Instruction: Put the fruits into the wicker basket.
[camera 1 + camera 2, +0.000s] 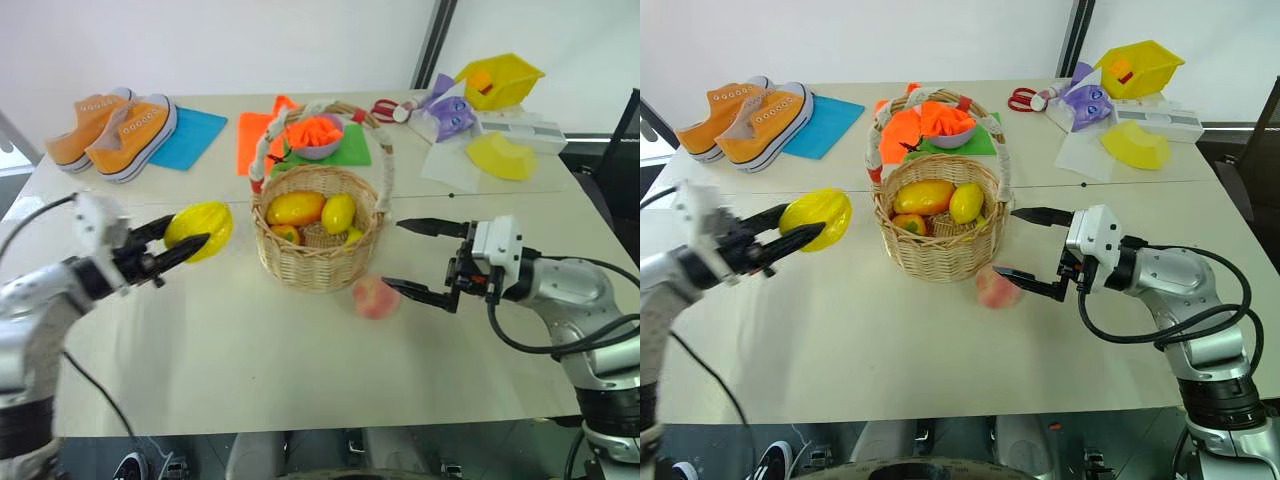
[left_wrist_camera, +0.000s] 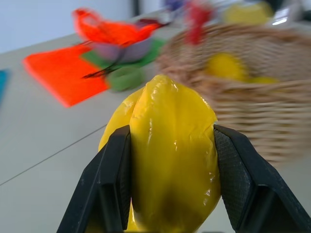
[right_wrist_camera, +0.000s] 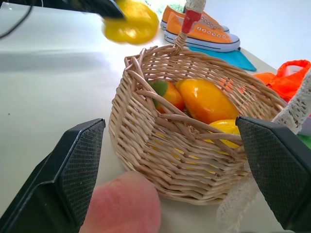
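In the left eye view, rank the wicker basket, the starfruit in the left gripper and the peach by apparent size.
1. wicker basket
2. starfruit, gripped by the left gripper
3. peach, slightly smaller-looking than the starfruit; the gap is small, so that order is unsure.

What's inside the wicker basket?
The wicker basket holds an orange-yellow mango, a yellow lemon and a smaller orange-green fruit. Anything beneath them is covered.

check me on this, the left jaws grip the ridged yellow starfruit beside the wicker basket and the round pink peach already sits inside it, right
Not quite. The round pink peach lies on the table against the outside of the tan wicker basket, as the left eye view shows. The left gripper does clamp the ridged yellow starfruit.
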Motion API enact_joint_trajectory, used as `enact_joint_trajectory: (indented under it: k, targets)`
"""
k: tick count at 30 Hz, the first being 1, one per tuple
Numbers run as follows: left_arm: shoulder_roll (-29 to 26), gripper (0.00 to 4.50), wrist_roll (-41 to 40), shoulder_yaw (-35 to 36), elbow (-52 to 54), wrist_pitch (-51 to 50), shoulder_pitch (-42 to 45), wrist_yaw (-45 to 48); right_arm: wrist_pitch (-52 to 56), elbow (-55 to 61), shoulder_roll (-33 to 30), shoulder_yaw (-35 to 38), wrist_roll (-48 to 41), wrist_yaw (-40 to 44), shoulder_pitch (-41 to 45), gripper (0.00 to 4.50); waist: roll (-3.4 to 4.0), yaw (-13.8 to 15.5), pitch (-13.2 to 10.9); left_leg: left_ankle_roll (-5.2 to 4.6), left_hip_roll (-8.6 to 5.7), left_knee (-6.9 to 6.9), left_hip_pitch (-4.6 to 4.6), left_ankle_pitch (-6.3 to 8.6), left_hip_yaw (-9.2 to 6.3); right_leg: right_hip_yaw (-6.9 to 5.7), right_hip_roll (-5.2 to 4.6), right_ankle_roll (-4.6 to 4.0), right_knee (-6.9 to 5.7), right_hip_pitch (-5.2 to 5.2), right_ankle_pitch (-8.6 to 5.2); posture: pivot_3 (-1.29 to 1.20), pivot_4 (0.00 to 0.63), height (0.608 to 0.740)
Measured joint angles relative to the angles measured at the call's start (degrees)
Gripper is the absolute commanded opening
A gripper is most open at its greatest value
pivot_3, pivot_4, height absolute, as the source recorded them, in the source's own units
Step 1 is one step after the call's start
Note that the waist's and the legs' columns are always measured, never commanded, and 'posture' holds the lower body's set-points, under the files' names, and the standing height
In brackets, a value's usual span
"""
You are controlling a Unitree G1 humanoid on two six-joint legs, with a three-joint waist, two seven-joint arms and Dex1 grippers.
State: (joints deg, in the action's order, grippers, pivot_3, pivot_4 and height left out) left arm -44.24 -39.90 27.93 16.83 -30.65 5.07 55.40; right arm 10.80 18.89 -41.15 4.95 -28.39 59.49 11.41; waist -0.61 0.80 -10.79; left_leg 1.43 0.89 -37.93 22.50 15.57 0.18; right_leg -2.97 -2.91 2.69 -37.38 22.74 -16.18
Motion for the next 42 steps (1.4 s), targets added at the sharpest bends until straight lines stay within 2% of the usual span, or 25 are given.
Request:
enact_joint_trajectory:
  k: [2, 4, 7, 9, 11, 17, 19, 21, 22, 23, 27, 31, 32, 34, 37, 42]
  targets:
    - [-1.34, 1.89, -7.18, 3.50, 0.59, -4.39, 0.00, 0.91, 0.01, -0.28, 0.00, 0.00, -0.01, 0.55, 0.08, 4.50, 0.01, 0.13, 0.00, 0.00, -0.03, -0.04, 0.00, 0.00, -0.01, 0.00, -0.05, -0.01, 0.04, -0.05, -0.01, 0.00, 0.150, 0.740]
    - [0.05, 1.89, -11.00, 3.16, 3.93, -6.06, 0.73, -0.22, 0.01, -0.71, -0.02, -0.02, 0.00, 1.05, 0.09, 4.50, 0.02, 0.10, 0.01, 0.00, -0.09, -0.04, 0.00, 0.00, 0.00, 0.01, -0.12, 0.00, 0.16, -0.12, 0.00, 0.00, 0.150, 0.740]
    - [9.61, 1.89, -12.58, -4.20, 8.98, -5.95, 6.98, -7.43, 0.05, -1.14, 0.07, -0.16, -0.01, 1.29, 0.37, 4.50, 0.02, 0.67, 0.02, -0.01, -0.19, -0.12, 0.00, 0.00, 0.00, -0.01, -0.21, 0.27, 0.20, -0.22, 0.15, 0.00, 0.150, 0.740]
    - [16.11, 1.89, -10.55, -12.27, 10.76, -5.22, 10.47, -12.26, 0.01, -1.15, 0.12, -0.17, 0.00, 1.29, 0.43, 4.50, -0.03, 0.87, 0.03, -0.04, -0.25, -0.13, 0.00, 0.02, 0.01, 0.00, -0.21, 0.46, 0.20, -0.23, 0.26, 0.00, 0.150, 0.740]
    - [20.33, 1.89, -5.67, -19.70, 10.62, -3.64, 13.08, -16.08, 0.03, -1.12, 0.17, -0.19, 0.01, 1.22, 0.22, 4.50, -0.04, 0.94, 0.03, -0.09, -0.24, -0.13, 0.01, 0.05, 0.03, 0.03, -0.09, 0.47, 0.20, -0.19, 0.26, 0.00, 0.150, 0.740]
    - [22.11, 1.89, 1.98, -24.86, 6.95, -0.95, 15.81, -19.65, 0.19, -0.75, 0.15, 0.06, 0.01, 0.00, -1.84, 4.50, -0.02, -0.20, 0.03, -0.12, -0.02, -0.10, -0.06, 0.05, 0.01, 0.05, 0.26, 0.41, 0.07, -0.16, 0.22, 0.00, 0.150, 0.740]
    - [22.54, 2.91, 2.97, -24.77, 5.18, 0.16, 16.70, -20.58, 0.20, -0.14, 0.16, 0.10, 0.01, -0.46, -2.35, 4.50, -0.02, -0.18, 0.03, -0.12, -0.02, -0.10, -0.06, 0.05, 0.01, 0.06, 0.27, 0.41, 0.07, -0.16, 0.23, 0.00, 0.150, 0.740]
    - [23.50, 3.74, 3.00, -23.88, 3.41, 0.20, 18.28, -21.84, 0.20, 0.59, 0.19, 0.10, 0.01, -0.91, -2.85, 4.50, -0.02, -0.03, 0.02, -0.12, -0.04, -0.15, -0.05, 0.05, 0.01, 0.06, 0.25, 0.42, 0.07, -0.18, 0.23, 0.00, 0.150, 0.740]
    - [23.30, 4.26, 3.06, -23.71, 3.20, 0.27, 18.50, -21.85, 0.20, 0.92, 0.19, 0.10, 0.01, -1.06, -3.03, 4.50, -0.03, -0.03, 0.02, -0.12, -0.06, -0.16, -0.05, 0.05, 0.01, 0.06, 0.24, 0.43, 0.08, -0.19, 0.23, 0.00, 0.150, 0.740]
    - [22.92, 4.46, 3.33, -23.83, 3.08, 0.47, 18.52, -21.63, 0.21, 1.16, 0.19, 0.10, -0.01, -1.22, -3.17, 4.50, -0.03, -0.03, 0.02, -0.12, -0.08, -0.16, -0.05, 0.05, 0.01, 0.06, 0.23, 0.43, 0.09, -0.20, 0.23, 0.00, 0.150, 0.740]
    - [21.49, 4.46, 2.60, -23.91, 4.57, 0.69, 16.71, -19.51, 1.53, 1.77, 0.17, 0.09, -1.09, -1.36, -3.23, 4.50, -0.02, -0.13, 0.02, -0.12, -0.06, -0.16, -0.05, 0.05, 0.02, 0.08, 0.23, 0.43, 0.08, -0.18, 0.23, 0.00, 0.150, 0.740]
    - [17.53, 4.46, -4.41, -21.71, 8.35, -1.74, 12.27, -14.36, 4.42, 3.83, -0.43, -1.99, -1.83, -0.51, -3.33, 4.50, -0.02, -0.17, 0.02, -0.11, 0.01, -0.14, -0.05, 0.05, 0.01, 0.08, 0.25, 0.41, 0.06, -0.16, 0.21, 0.00, 0.150, 0.740]
    - [15.96, 4.46, -6.19, -20.51, 9.27, -2.33, 11.13, -12.87, 4.70, 3.99, -0.44, -3.29, -1.36, -0.29, -3.25, 4.50, -0.01, -0.14, 0.02, -0.11, 0.01, -0.14, -0.05, 0.05, 0.01, 0.08, 0.25, 0.40, 0.06, -0.14, 0.21, 0.00, 0.150, 0.740]
    - [8.82, 4.46, -8.41, -17.86, 11.82, -3.16, 6.14, -7.43, 4.06, 3.57, -0.55, -6.32, 1.39, 0.40, -3.68, 4.50, -0.01, -0.56, 0.02, -0.11, 0.01, -0.10, -0.07, 0.05, 0.02, 0.09, 0.25, 0.36, 0.07, -0.14, 0.19, 0.00, 0.150, 0.740]
    - [1.34, 4.46, -8.10, -13.62, 12.81, -2.27, -2.11, 0.13, 2.46, -0.39, -0.11, -9.83, 6.17, 0.34, -2.85, 4.50, 0.06, -0.38, -0.02, -0.11, -0.03, -0.11, -0.07, 0.05, 0.05, 0.12, 0.21, 0.17, 0.08, -0.10, 0.08, 0.00, 0.150, 0.740]
    - [-2.08, 4.46, -4.24, -8.45, 13.84, 4.56, -14.02, 8.53, -0.59, -3.97, -0.07, -11.50, 9.82, 1.22, -0.97, 4.50, 0.05, 0.12, -0.01, -0.10, -0.04, -0.11, -0.04, 0.05, 0.08, 0.13, 0.10, 0.02, 0.22, -0.12, 0.00, 0.00, 0.150, 0.740]
